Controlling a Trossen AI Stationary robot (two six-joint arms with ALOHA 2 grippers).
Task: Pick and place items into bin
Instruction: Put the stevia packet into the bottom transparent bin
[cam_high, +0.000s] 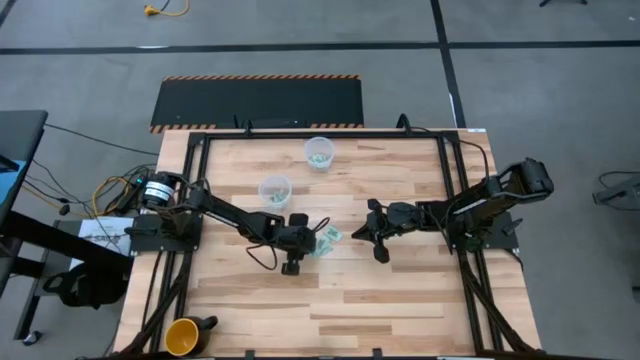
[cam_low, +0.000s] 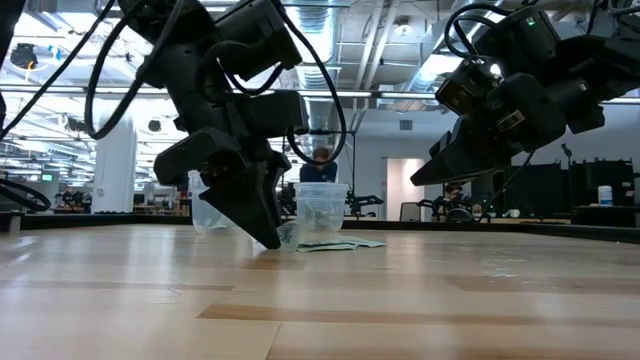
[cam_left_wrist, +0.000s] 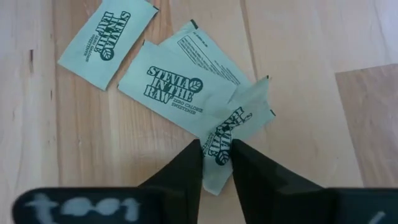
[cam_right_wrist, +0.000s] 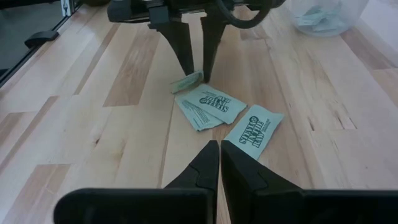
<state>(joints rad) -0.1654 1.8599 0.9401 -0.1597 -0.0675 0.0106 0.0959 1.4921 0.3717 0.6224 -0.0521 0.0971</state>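
Mint-green wrapped packets lie flat mid-table (cam_high: 328, 238). In the left wrist view, three of them (cam_left_wrist: 177, 87) lie beyond my fingers, two overlapping. A further packet (cam_left_wrist: 231, 127) sits between the fingers of my left gripper (cam_left_wrist: 216, 152), which comes down from the table's left (cam_high: 310, 243) and is closing on it. My right gripper (cam_right_wrist: 219, 149) is shut on nothing and hovers above the table to the right of the packets (cam_high: 360, 234). Two clear plastic cups holding packets stand farther back (cam_high: 275, 190) (cam_high: 319, 152). My left gripper is closing its two fingertips (cam_left_wrist: 193, 163) on one packet, on the end nearest me (cam_left_wrist: 219, 149). The fingers come from above, slanting down from the table's left. In the right wrist view the packet (cam_right_wrist: 186, 81) sits tilted at table level, beside the others.
A yellow mug stands at the near left corner (cam_high: 184, 336). A black frame (cam_high: 320, 131) borders the table. The wood between the packets and the near edge is bare (cam_high: 340, 300). In the low view, a person stands in the room behind the cups (cam_low: 318, 160).
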